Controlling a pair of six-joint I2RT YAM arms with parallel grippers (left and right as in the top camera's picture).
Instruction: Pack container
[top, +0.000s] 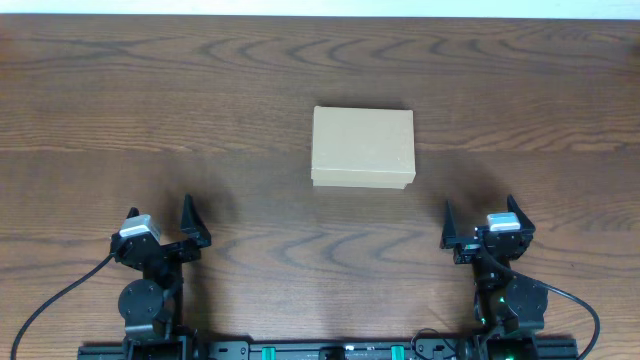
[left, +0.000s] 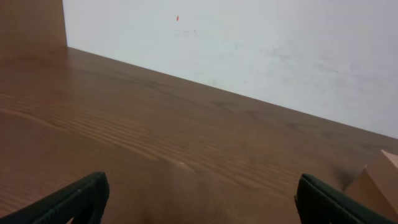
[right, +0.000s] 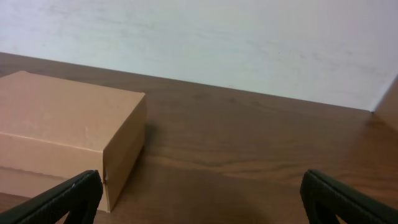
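Note:
The container (top: 363, 147) is a plain tan cardboard box with its lid down, lying at the middle of the wooden table. My left gripper (top: 160, 226) rests near the front left, well apart from the box, open with nothing between its fingers. Only a corner of the container (left: 380, 180) shows at the right edge of the left wrist view, beyond the left gripper (left: 201, 196). My right gripper (top: 480, 221) sits at the front right, open and empty. In the right wrist view the container (right: 65, 137) lies ahead to the left of the right gripper (right: 202, 196).
The dark wooden table (top: 200, 100) stretches to a white wall (right: 217, 43) at the back. Black cables (top: 50, 300) run from the arm bases along the front edge.

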